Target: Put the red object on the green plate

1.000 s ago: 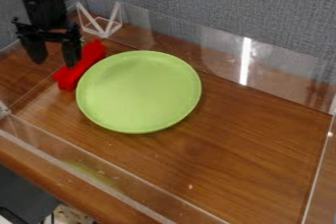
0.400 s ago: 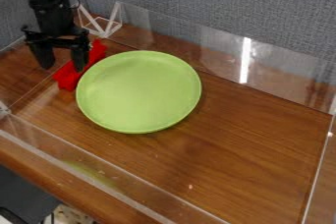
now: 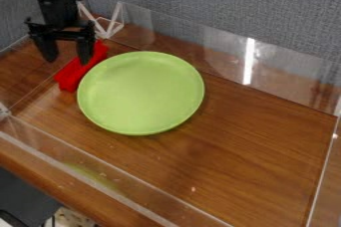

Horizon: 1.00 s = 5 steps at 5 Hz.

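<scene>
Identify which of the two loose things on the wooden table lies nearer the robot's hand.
The bright red plastic bar, lying directly under the open hand; the round lime-green plate sits further right.

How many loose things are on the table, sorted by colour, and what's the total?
Red: 1, the red object, lying beside the plate under the open gripper.
Green: 1, the green plate.
Total: 2
</scene>
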Tool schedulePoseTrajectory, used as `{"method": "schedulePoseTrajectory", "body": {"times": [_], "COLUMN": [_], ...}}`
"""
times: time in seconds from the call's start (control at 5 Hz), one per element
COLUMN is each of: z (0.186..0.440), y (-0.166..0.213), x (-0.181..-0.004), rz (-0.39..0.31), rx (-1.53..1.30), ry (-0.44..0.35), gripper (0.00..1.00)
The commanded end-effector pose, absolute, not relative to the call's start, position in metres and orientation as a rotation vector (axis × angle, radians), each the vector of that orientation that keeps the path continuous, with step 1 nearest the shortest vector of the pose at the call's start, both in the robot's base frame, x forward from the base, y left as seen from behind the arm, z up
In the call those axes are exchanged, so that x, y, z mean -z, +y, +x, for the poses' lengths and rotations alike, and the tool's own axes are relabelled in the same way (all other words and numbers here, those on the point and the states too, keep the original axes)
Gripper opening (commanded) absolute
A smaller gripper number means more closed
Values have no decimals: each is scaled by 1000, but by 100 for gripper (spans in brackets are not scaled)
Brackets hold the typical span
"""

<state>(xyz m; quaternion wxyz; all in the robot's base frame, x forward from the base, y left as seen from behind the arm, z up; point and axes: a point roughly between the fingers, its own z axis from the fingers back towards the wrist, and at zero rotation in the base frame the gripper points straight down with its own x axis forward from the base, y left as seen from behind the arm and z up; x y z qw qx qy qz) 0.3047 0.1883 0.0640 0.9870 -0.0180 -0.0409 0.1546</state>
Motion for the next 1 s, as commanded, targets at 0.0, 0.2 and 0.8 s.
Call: {"method": "schedulePoseTrajectory", "body": {"times": [0.0, 0.2, 0.8], "z": [326, 339, 329], "y": [189, 186, 170], "x": [-67, -56, -52], "rz": [-4, 5, 16], "rx": [-331, -354, -258], "ry": [-111, -99, -122], "gripper": [100, 0, 0]}}
